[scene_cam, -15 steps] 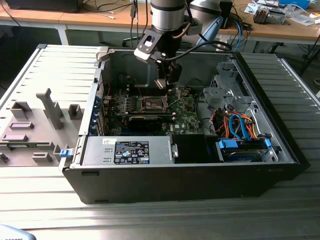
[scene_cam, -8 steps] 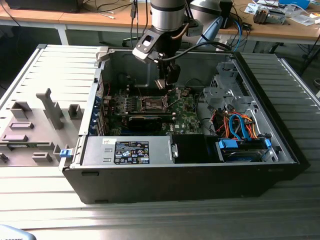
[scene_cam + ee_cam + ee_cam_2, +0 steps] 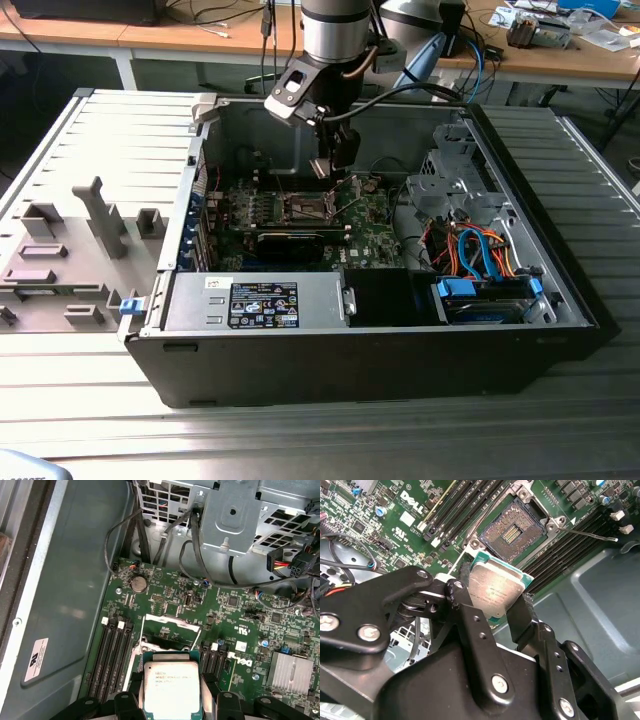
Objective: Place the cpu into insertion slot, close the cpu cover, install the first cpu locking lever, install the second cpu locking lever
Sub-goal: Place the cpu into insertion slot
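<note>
My end effector (image 3: 337, 160) grips the light, stiff, probably fragile cpu (image 3: 496, 591) by opposite edges, the insertion slot (image 3: 305, 208) at its seven o'clock in the exterior view.

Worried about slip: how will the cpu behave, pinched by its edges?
The cpu looks like a rigid flat plate, so it probably won't flex. Pinched by thin edges in the hand, its smooth metal could slip or twist. Small and thin, it's likely light.

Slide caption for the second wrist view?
Black pincer grips square silvery-topped cpu near the empty dark insertion slot on the green motherboard.
</note>
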Action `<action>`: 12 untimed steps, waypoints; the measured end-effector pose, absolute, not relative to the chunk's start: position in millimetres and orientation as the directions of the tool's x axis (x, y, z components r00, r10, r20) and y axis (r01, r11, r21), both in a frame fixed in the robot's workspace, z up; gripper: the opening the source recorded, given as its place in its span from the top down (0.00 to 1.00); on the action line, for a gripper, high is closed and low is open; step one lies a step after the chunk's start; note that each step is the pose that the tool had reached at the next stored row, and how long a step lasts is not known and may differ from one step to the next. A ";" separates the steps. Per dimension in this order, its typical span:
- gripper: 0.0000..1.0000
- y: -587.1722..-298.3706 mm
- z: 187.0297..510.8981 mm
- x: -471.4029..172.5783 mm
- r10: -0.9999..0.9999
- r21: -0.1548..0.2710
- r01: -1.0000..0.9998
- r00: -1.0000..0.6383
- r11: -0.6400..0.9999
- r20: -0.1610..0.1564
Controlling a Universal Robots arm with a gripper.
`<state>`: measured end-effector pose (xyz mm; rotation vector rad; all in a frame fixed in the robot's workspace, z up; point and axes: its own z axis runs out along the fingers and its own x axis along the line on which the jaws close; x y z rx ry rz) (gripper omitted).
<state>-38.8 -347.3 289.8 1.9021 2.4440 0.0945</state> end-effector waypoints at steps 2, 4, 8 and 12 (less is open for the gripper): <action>0.46 -347.3 289.7 -38.8 0.971 0.075 0.968 -0.241 0.240 0.003; 0.46 -347.3 289.6 -38.8 0.972 0.075 0.969 -0.237 0.236 0.003; 0.46 -347.3 289.5 -38.8 0.974 0.075 0.971 -0.228 0.227 0.003; 0.46 -347.3 289.4 -38.8 0.975 0.075 0.973 -0.221 0.220 0.003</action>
